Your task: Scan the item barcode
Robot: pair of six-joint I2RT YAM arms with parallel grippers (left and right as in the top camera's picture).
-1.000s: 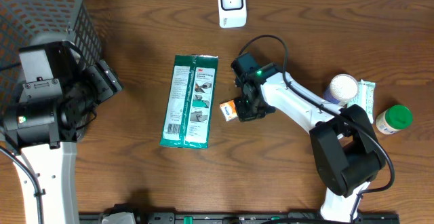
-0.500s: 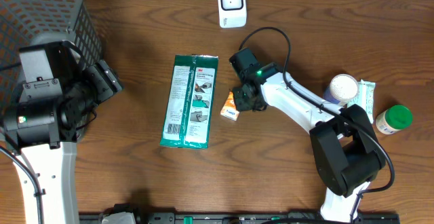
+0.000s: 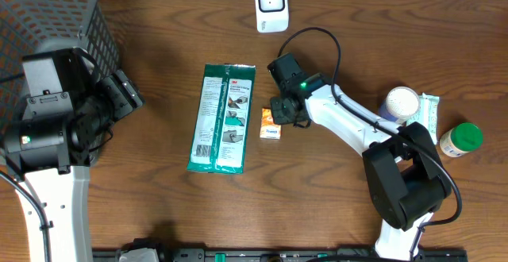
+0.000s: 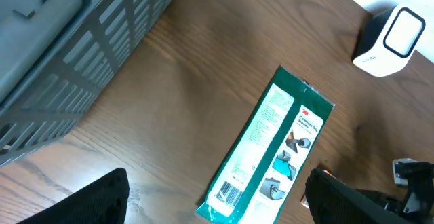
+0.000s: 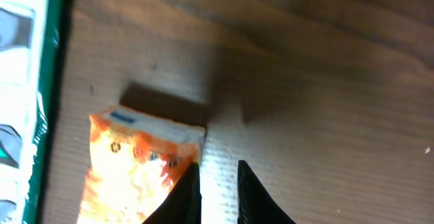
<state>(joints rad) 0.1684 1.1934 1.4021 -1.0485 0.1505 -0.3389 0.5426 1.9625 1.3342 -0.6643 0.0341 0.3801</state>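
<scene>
the only brand that could be read was a "3m" logo (image 4: 306,113), printed in red on the green package (image 3: 223,119) near the middle of the table (image 3: 143,206), at the package's end toward the far edge. a white label panel with a barcode (image 4: 229,191) stood at the package's opposite end, toward the near edge; its digits were too small to read. the smaller print along the package was illegible. the printing on the orange packet (image 5: 135,163), just beside the package, was too blurred to read.

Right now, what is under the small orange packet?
The orange packet lies flat on the wooden table beside the green package; only wood shows around it. Its underside is covered, so nothing beneath can be seen.
</scene>
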